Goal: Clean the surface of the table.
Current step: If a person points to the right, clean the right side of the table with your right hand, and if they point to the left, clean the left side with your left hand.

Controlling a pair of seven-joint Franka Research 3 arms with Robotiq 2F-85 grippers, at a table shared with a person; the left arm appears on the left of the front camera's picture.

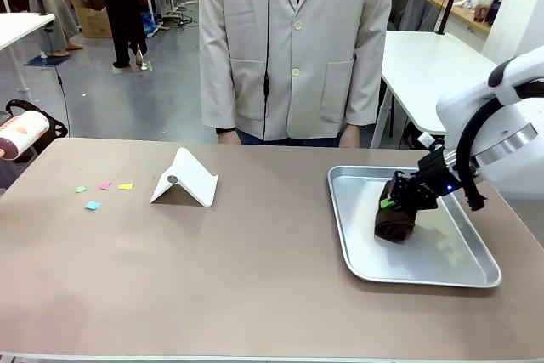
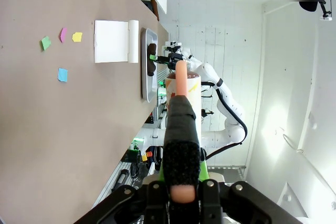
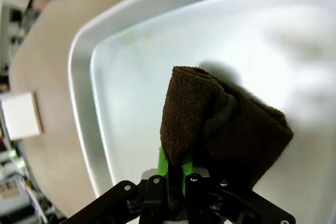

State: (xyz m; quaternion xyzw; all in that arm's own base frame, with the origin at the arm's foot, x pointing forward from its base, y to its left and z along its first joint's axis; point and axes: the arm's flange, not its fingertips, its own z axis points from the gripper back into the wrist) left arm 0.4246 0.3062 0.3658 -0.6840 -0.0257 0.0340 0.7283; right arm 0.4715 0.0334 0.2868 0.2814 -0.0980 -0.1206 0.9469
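The bench (image 1: 255, 278) spreads taupe-brown across the front view, from the robot's side to a person (image 1: 293, 40) in a pale coat standing at its far edge. On the robot's right half lies a silver tray (image 1: 337, 210), and in it one thing – a dark brown cloth (image 1: 393, 223), bunched and partly lifted at one end. The right fingers (image 1: 398, 201) are pinched narrowly on that raised end. The right wrist view shows the green pads (image 3: 164, 163) clamped on a fold of the cloth, with the rest draping onto the tray floor.

The left fingers (image 2: 181, 179) are closed on the handle of a lint roller (image 2: 191, 103), which they hold beyond the bench's left edge.

On the left half of the bench lie four paper scraps – green (image 1: 81, 189), pink (image 1: 105, 184), yellow (image 1: 125, 186) and blue (image 1: 92, 206) – close together. Just to their right stands a white folded stand (image 1: 187, 180), well apart from the tray.
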